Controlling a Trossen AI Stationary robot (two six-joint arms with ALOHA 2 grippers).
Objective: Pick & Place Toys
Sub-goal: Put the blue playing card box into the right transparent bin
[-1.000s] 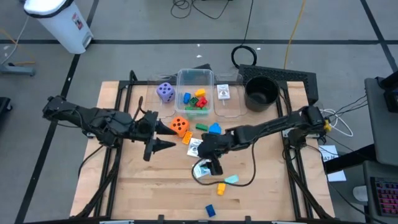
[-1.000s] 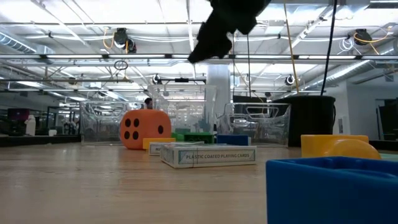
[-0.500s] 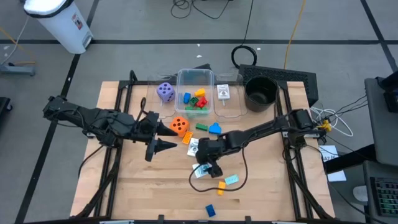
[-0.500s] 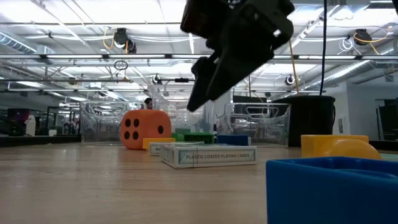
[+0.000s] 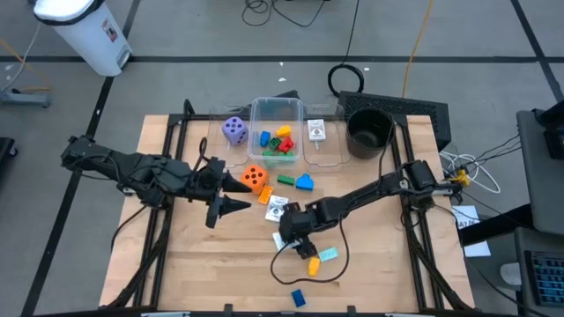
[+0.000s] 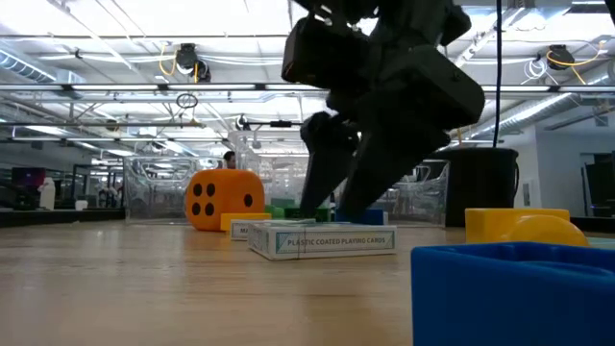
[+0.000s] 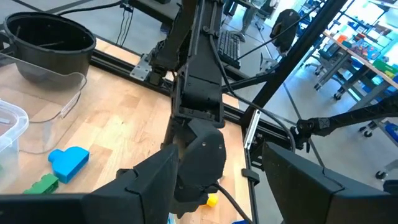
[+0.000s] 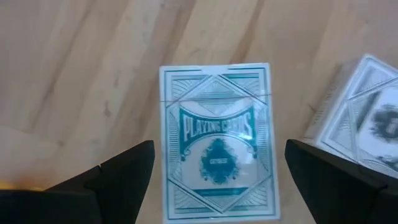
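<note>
Right now the teal playing-card pack (image 8: 216, 142) lies flat on the wooden table (image 5: 203, 264), near the middle and toward the near edge, and the right gripper (image 8: 217, 177) hangs directly over it with its two dark fingers (image 8: 121, 177) spread wide, one on each side of the pack and holding nothing. In the low view the fingers straddle the pack (image 6: 322, 240) just above its top, and whether they touch it cannot be told. The right arm reaches in from the table's right side, stretched low and leftward across the boards, its wrist bent down over the pack.

A second white card pack (image 5: 276, 208) lies just beside it on the far-left side. A yellow block (image 5: 312, 265) and a pale teal block (image 5: 329, 254) sit just right of the gripper, and a blue block (image 5: 298, 298) lies at the near edge.

Farther back are the orange die (image 5: 255, 179), a green block (image 5: 285, 180) and a blue piece (image 5: 304, 182). Beyond them the clear tub (image 5: 276, 109) holds red, green, blue and yellow blocks, with the purple die (image 5: 233, 130) to its left, another card pack (image 5: 316, 131) to its right, and the black pot (image 5: 370, 130) farther right.

The left gripper (image 5: 236, 192) waits left of the orange die, part open and empty.
</note>
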